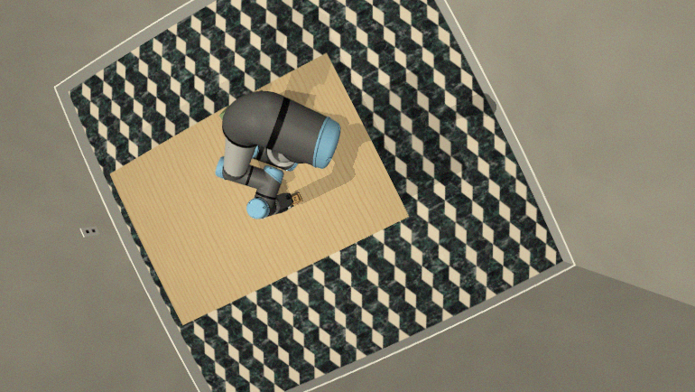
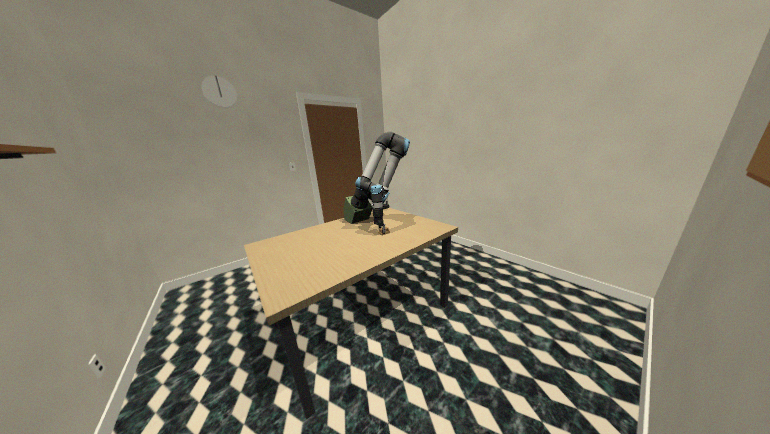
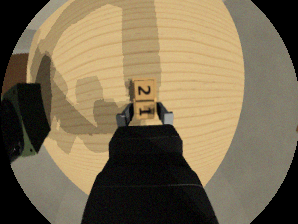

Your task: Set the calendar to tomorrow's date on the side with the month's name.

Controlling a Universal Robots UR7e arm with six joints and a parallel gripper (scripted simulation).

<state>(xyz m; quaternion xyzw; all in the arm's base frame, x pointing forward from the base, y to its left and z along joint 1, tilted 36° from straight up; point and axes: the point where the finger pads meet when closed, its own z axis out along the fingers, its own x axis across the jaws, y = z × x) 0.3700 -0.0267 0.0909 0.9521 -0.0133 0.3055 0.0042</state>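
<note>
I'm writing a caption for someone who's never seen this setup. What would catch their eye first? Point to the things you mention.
Probably the arm (image 1: 287, 124) (image 2: 392, 142), dark grey with blue caps, bent high over the pale wooden table (image 1: 218, 272) (image 2: 323, 264). Next, the floor (image 1: 418, 292) (image 2: 485, 345) around and below the table, patterned in dark green and cream. Up close, the cube marked 2 (image 3: 144, 90) sits just beyond the open gripper (image 3: 145, 107).
</note>
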